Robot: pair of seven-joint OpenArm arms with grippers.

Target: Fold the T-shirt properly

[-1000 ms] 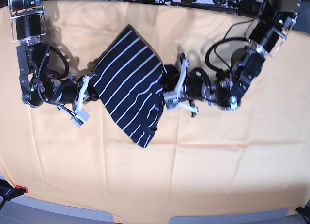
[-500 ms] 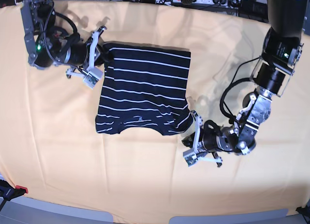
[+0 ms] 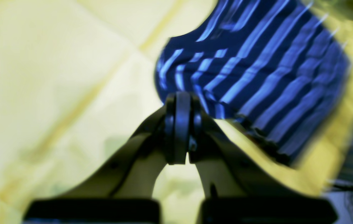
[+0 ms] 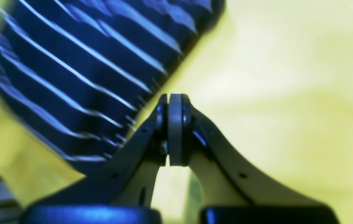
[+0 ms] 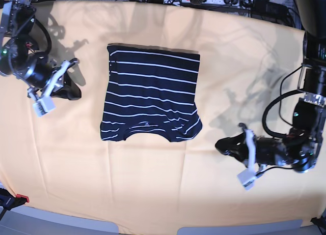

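You are looking at both arms pulling clear of the shirt (image 5: 151,96); half a second ago each gripper sat at a corner of it, and now the left gripper (image 5: 227,145) is raised well off its lower right corner while the right gripper (image 5: 71,89) is raised apart from its left edge; both wrist views are showing jaws pressed together on nothing; the shirt is lying flat mid-table (image 5: 153,194) as a tidy rectangle, so the fold is looking finished, or nearly.
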